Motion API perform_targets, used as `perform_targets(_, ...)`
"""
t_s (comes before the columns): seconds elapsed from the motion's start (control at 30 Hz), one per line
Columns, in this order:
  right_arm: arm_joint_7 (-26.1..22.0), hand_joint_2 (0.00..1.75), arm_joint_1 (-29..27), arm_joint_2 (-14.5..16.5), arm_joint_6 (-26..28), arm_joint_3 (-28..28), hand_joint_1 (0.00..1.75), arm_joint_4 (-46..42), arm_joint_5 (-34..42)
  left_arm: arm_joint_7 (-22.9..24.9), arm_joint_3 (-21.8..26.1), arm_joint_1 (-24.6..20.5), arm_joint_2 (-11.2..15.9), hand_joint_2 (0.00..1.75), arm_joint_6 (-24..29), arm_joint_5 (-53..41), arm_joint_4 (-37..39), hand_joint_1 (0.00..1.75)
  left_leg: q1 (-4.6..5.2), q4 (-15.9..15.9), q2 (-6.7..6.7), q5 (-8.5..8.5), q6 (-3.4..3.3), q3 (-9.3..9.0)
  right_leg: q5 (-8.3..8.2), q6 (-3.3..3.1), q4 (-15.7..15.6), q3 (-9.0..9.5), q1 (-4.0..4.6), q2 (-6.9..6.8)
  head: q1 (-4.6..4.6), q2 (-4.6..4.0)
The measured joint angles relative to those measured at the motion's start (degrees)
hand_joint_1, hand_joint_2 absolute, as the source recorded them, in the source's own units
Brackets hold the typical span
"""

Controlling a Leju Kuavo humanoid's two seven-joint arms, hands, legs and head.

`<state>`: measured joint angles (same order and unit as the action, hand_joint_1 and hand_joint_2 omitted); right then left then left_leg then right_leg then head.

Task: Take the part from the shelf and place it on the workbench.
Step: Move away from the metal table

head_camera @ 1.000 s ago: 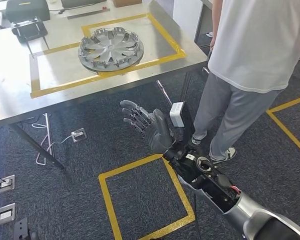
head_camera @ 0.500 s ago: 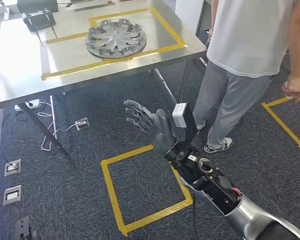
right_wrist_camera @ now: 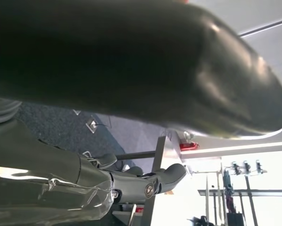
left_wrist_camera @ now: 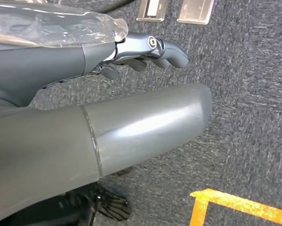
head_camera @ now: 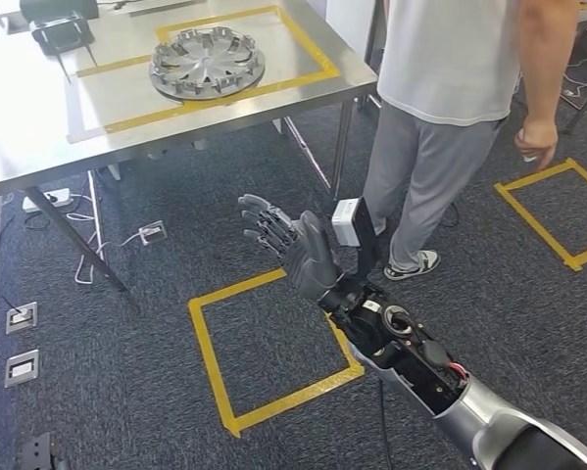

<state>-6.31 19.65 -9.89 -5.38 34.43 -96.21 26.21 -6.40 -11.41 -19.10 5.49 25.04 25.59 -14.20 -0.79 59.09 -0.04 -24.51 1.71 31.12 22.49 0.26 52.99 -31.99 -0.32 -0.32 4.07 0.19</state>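
Observation:
A silver wheel cover (head_camera: 207, 61) lies flat inside a yellow taped rectangle on the steel workbench (head_camera: 38, 127), at the far side of the head view. My right hand (head_camera: 294, 247) hangs in the air over the carpet, well short of the bench, fingers spread and holding nothing. In the right wrist view the same hand (right_wrist_camera: 132, 89) shows its thick thumb and straight fingers (right_wrist_camera: 167, 175) with nothing between them. My left hand (left_wrist_camera: 96, 122) hangs low over the grey carpet, its fingers (left_wrist_camera: 164, 48) stretched out and empty.
A person (head_camera: 445, 59) in a white shirt and grey trousers stands at the bench's right end, close to my right arm. Yellow tape squares (head_camera: 209, 362) mark the carpet. Floor sockets (head_camera: 21, 317) and cables lie under the bench by its slanted leg (head_camera: 75, 245). A black stand (head_camera: 57, 24) sits on the bench's far left.
The whole picture has shifted, so the camera has moved. The person still stands by the bench and an arm now hangs in view. My right hand keeps its open pose.

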Motion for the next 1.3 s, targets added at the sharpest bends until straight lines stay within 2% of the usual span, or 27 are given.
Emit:
perform_targets(0.03,-0.02,0.00,0.02,0.01,0.01,-0.02,0.00,0.00,0.00,-0.02,-0.01,-0.03,0.06,0.00,0.02,-0.02,0.00,0.00,0.10,-3.06,-0.11,-1.00,-0.31,-1.86,-0.25,0.30,0.19,-0.28,0.07,0.00,0.03,0.00)
perform_targets(0.07,-0.03,0.00,0.04,0.01,0.02,-0.03,0.00,0.00,0.00,-0.04,-0.02,-0.04,0.10,0.00,0.06,-0.03,-0.01,0.00,0.22,-4.71,-0.16,-1.81,-0.67,-2.68,-0.53,0.64,0.31,-0.56,0.15,0.00,0.08,0.00)
perform_targets(0.13,-0.03,0.00,-0.02,0.01,0.09,-0.05,0.00,0.03,-0.01,-0.05,-0.08,0.07,0.13,0.00,0.14,0.00,0.01,0.00,0.01,-5.58,-0.07,-1.98,-1.56,-2.67,-0.55,1.27,0.76,-1.15,0.15,0.06,0.21,0.01)
perform_targets(0.17,-0.03,0.00,-0.05,0.01,0.16,-0.08,0.00,0.08,-0.01,-0.05,-0.13,0.16,0.14,0.00,0.19,0.04,0.01,0.00,-0.10,-5.67,0.03,-1.75,-2.05,-2.47,0.40,1.55,1.97,-1.84,0.10,0.09,0.38,0.01)
perform_targets(0.2,-0.03,0.00,-0.11,0.01,0.26,-0.10,0.00,0.14,-0.01,-0.05,-0.17,0.26,0.14,0.00,0.24,0.09,0.01,0.00,-0.19,-5.78,0.17,-1.46,-2.49,-2.28,2.17,1.81,4.46,-2.92,0.03,0.13,0.57,0.01)
perform_targets(0.27,-0.03,0.00,-0.36,0.01,0.48,-0.13,0.00,0.27,-0.01,-0.05,-0.24,0.42,0.15,0.00,0.34,0.21,0.01,0.00,-0.01,-5.74,0.45,-1.01,-3.02,-1.70,6.80,2.26,12.65,-6.00,-0.17,0.15,0.92,0.01)
perform_targets(0.3,-0.04,0.00,-0.59,0.01,0.56,-0.11,0.00,0.32,-0.01,-0.05,-0.27,0.53,0.15,0.00,0.40,0.31,0.01,0.00,0.08,-5.71,0.55,-0.80,-3.13,-1.42,8.41,2.43,16.39,-7.17,-0.22,0.14,0.98,0.01)
perform_targets(0.33,-0.05,0.00,-0.83,0.02,0.62,-0.10,0.00,0.38,-0.01,-0.05,-0.30,0.67,0.15,0.00,0.47,0.42,0.01,0.00,0.14,-5.67,0.63,-0.63,-3.15,-1.17,9.00,2.54,18.39,-7.53,-0.25,0.13,1.00,0.01)
perform_targets(0.37,-0.09,0.00,-1.04,0.02,0.65,-0.09,0.00,0.44,-0.01,-0.05,-0.32,0.81,0.15,0.00,0.56,0.52,0.01,0.00,0.18,-5.62,0.68,-0.47,-3.10,-1.00,8.46,2.55,18.01,-6.74,-0.27,0.12,1.02,0.01)
perform_targets(0.4,-0.15,0.00,-1.16,0.03,0.66,-0.10,0.00,0.48,-0.01,-0.05,-0.34,0.93,0.16,0.00,0.63,0.61,0.01,0.00,0.20,-5.56,0.73,-0.37,-3.03,-0.92,7.00,2.45,15.27,-4.83,-0.26,0.07,1.06,0.01)
perform_targets(0.47,-0.34,0.00,-1.15,0.03,0.60,-0.15,0.00,0.51,0.00,-0.05,-0.36,1.05,0.18,0.00,0.79,0.80,0.01,0.00,0.35,-5.36,0.87,-0.26,-2.76,-0.80,3.93,1.92,6.82,0.10,-0.08,-0.34,1.19,0.00)
perform_targets(0.5,-0.43,0.00,-1.07,0.05,0.49,-0.17,0.00,0.52,0.01,-0.05,-0.36,1.07,0.21,0.00,0.86,0.92,0.01,0.00,0.48,-5.22,0.95,-0.18,-2.54,-0.62,3.26,1.59,3.48,1.95,0.06,-0.54,1.25,0.00)
perform_targets(0.53,-0.49,0.00,-1.01,0.08,0.37,-0.20,0.00,0.55,0.01,-0.07,-0.37,1.09,0.25,0.00,0.92,1.07,0.01,0.00,0.61,-5.09,1.09,-0.06,-2.25,-0.36,3.14,1.29,1.62,2.84,0.20,-0.66,1.26,0.00)
perform_targets(0.6,-0.55,0.00,-0.99,0.14,0.18,-0.20,0.00,0.65,0.02,-0.10,-0.37,1.16,0.33,0.00,1.03,1.33,0.00,0.00,0.75,-4.99,1.46,0.28,-1.61,0.10,3.26,0.71,0.83,3.02,0.25,-0.40,1.16,0.01)
perform_targets(0.67,-0.56,0.00,-0.99,0.15,0.12,-0.23,0.00,0.75,0.03,-0.13,-0.38,1.21,0.46,0.00,1.10,1.56,-0.01,0.00,0.63,-3.79,1.39,-0.57,-1.00,0.71,2.73,-0.01,0.57,2.82,0.00,-0.13,0.99,0.00)
perform_targets(0.73,-0.56,0.00,-0.91,0.23,0.02,-0.26,0.00,0.78,0.08,-0.15,-0.39,1.23,0.61,0.00,1.18,1.77,0.00,0.00,0.43,1.73,0.77,-3.82,-0.41,3.29,2.24,-0.64,0.32,2.57,-0.20,0.04,0.65,0.00)
perform_targets(0.8,-0.54,0.00,-0.92,0.31,-0.05,-0.25,0.00,0.86,0.13,-0.16,-0.39,1.45,0.67,0.00,1.26,1.94,0.01,0.00,0.33,9.96,0.44,-7.33,0.06,7.36,1.93,-0.91,0.33,2.06,-0.19,0.32,0.35,0.01)
perform_targets(0.83,-0.52,0.00,-0.94,0.32,-0.07,-0.23,0.00,0.95,0.15,-0.16,-0.39,1.63,0.67,0.00,1.28,1.98,0.01,0.00,0.28,12.49,0.41,-7.88,0.20,8.66,1.80,-0.92,0.34,1.86,-0.19,0.53,0.33,0.00)
perform_targets(0.87,-0.51,0.00,-0.95,0.32,-0.08,-0.23,0.00,1.03,0.16,-0.16,-0.39,1.79,0.67,0.00,1.31,2.01,0.01,0.00,0.22,12.77,0.41,-7.31,0.26,8.85,1.68,-0.87,0.35,1.72,-0.20,0.76,0.31,0.00)
perform_targets(0.9,-0.50,0.00,-0.95,0.32,-0.08,-0.22,0.00,1.10,0.17,-0.17,-0.39,1.89,0.68,0.00,1.32,2.02,0.00,0.00,0.15,10.65,0.38,-5.74,0.24,7.82,1.58,-0.80,0.36,1.66,-0.20,1.01,0.30,0.00)
perform_targets(0.97,-0.50,0.00,-0.92,0.34,-0.08,-0.23,0.00,1.17,0.17,-0.24,-0.39,1.87,0.78,0.00,1.34,2.03,-0.01,0.00,0.04,2.23,-0.27,-1.84,-0.01,3.57,1.49,-0.50,0.48,1.56,-0.10,1.46,0.28,0.00)
perform_targets(1.03,-0.50,0.00,-0.88,0.38,-0.09,-0.25,0.00,1.18,0.18,-0.31,-0.39,1.83,0.92,0.00,1.34,2.04,-0.01,0.00,0.02,-3.72,-1.05,-0.02,-0.47,0.71,1.42,0.00,0.72,1.23,0.11,1.92,0.32,0.00)
perform_targets(1.13,-0.51,0.00,-0.90,0.40,-0.10,-0.28,0.00,1.18,0.19,-0.31,-0.39,1.86,0.97,0.00,1.34,2.09,-0.01,0.00,0.06,-4.78,-0.77,0.22,-1.43,0.45,1.33,0.88,0.93,0.78,0.04,2.41,0.43,0.01)
perform_targets(1.17,-0.50,0.00,-0.89,0.39,-0.09,-0.30,0.00,1.18,0.19,-0.32,-0.39,1.82,0.95,0.00,1.34,2.10,-0.01,0.00,-0.01,-4.90,-0.53,0.38,-1.81,0.47,1.94,1.18,1.67,0.36,-0.02,2.24,0.52,0.01)
perform_targets(1.2,-0.50,0.00,-0.86,0.39,-0.09,-0.32,0.00,1.18,0.19,-0.32,-0.39,1.78,0.94,0.00,1.34,2.10,-0.01,0.00,-0.07,-5.04,-0.25,0.54,-2.20,0.49,3.26,1.47,3.53,-0.49,-0.09,1.93,0.72,0.01)
perform_targets(1.23,-0.50,0.00,-0.86,0.38,-0.09,-0.34,0.00,1.19,0.19,-0.33,-0.39,1.78,0.93,0.00,1.35,2.10,-0.01,0.00,-0.13,-5.14,0.06,0.66,-2.50,0.53,5.17,1.73,6.65,-1.82,-0.17,1.53,0.95,0.01)
perform_targets(1.3,-0.50,0.00,-0.93,0.39,-0.08,-0.31,0.00,1.24,0.19,-0.33,-0.39,1.85,0.93,0.00,1.35,2.13,-0.01,0.00,-0.05,-5.11,0.58,0.72,-2.80,0.71,9.21,2.10,14.94,-5.24,-0.25,1.01,1.32,0.01)
